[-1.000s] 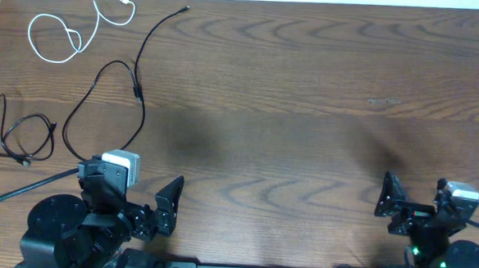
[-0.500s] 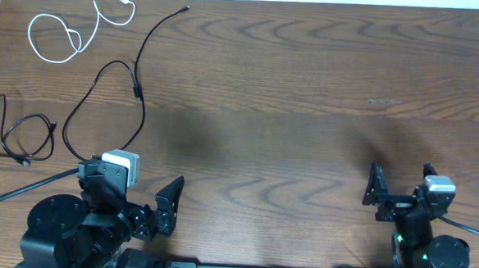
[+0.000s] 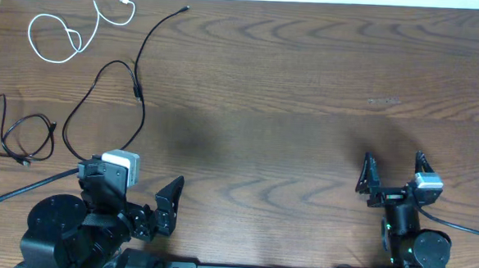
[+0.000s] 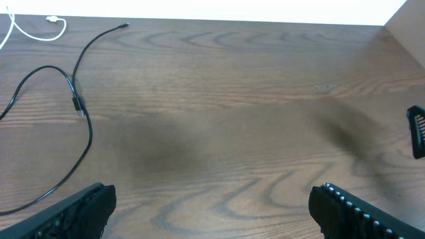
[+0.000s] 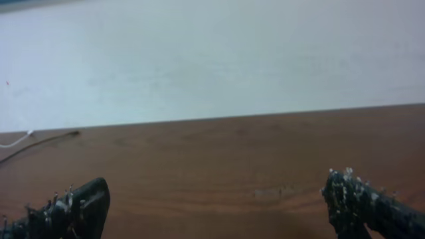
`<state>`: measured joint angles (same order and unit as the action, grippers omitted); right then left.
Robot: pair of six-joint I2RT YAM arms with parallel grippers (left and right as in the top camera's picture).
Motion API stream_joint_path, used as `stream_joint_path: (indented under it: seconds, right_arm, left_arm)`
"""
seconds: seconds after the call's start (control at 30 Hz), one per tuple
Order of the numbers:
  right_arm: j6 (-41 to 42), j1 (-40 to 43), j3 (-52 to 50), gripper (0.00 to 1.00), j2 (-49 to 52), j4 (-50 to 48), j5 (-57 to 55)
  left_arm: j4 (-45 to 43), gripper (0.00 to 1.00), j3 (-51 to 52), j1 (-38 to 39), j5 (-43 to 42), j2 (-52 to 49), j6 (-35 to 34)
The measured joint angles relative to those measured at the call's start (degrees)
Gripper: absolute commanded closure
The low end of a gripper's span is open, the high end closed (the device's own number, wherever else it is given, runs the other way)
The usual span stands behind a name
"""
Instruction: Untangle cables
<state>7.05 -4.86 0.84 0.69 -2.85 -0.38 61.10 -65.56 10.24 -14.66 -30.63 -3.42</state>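
Claws sit at the near edge of the table (image 3: 290, 112), one on each side. The left gripper (image 3: 131, 190) is spread wide and holds nothing; its wrist view shows only bare wood between the two black fingers. The right gripper (image 3: 393, 179) is also spread wide and holds nothing, and hangs above the wood well away from every cord.

All three cables lie on the left half of the table, apart from one another. The short black cable (image 3: 9, 138) rests by the left edge in a loose, small coil, just beyond the left arm's base. The long black cable (image 3: 137, 89) starts near the left gripper, loops out and back, passes its own other plug end, then curves away to a plug close to the far edge. The white cable (image 3: 63, 61) lies in the far left corner, one round loop with a wavy tail ending in a small plug.
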Motion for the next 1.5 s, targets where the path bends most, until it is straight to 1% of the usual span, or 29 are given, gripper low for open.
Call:
stream_joint_path:
  seconds: [0.17,0.33,0.73,1.07,1.5]
  right_arm:
    - [-0.07,1.14,-0.39,0.01,-0.02,0.83,0.37]
    - [-0.09,2.16,-0.46,0.01,0.00,6.86,1.36]
    - [-0.15,2.19,-0.44,0.01,0.00,6.88,1.92]
    - [-8.13,2.23,-0.44,0.01,0.00,6.93,1.92]
    - [-10.03,3.15,-0.44,0.01,0.00,6.95,1.81]
  left_arm:
    - [0.00,0.02,0.00,0.00,0.00,0.00,0.00]
    - [-0.02,0.02,0.00,0.00,0.00,0.00,0.02]
    - [-0.02,0.02,0.00,0.00,0.00,0.00,0.00]
    - [0.00,0.02,0.00,0.00,0.00,0.00,0.00]
    - [0.00,0.02,0.00,0.00,0.00,0.00,0.00]
